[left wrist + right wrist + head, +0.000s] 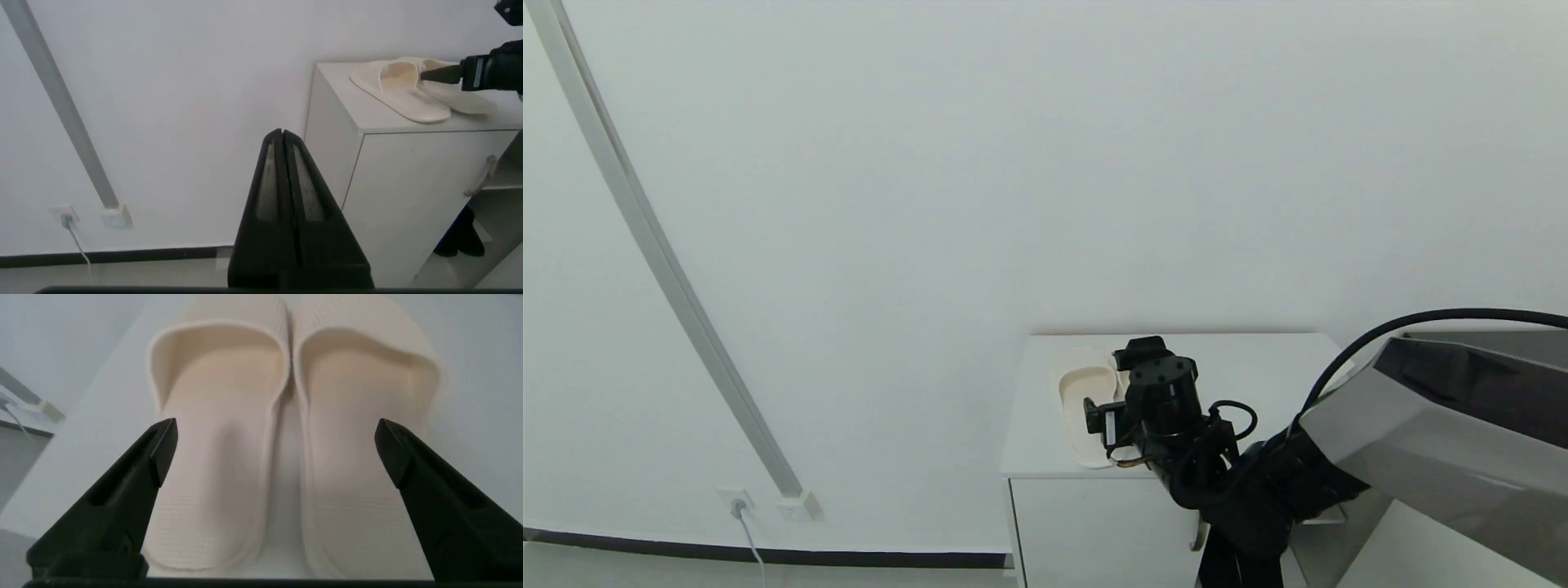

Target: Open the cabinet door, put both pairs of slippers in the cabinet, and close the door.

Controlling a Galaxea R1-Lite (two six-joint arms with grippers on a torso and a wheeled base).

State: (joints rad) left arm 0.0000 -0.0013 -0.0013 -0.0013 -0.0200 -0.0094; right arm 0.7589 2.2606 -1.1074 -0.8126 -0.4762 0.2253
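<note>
The right hand [276,433] hung spread wide at the heels of a pair of cream rubber slippers [359,400], not gripping them. They lay along the left edge of the white cabinet [1258,359] top. The left hand [282,140], pressed together, was held out beside it, higher than the top. I judged the cabinet's right side open, with stowing and closing left to do. Behind were a white wall [1045,163] and a grey conduit [645,220].

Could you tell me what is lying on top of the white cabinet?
A pair of cream slippers lies side by side on the cabinet, the open right gripper facing their heels. The arm covers part of the top.
</note>
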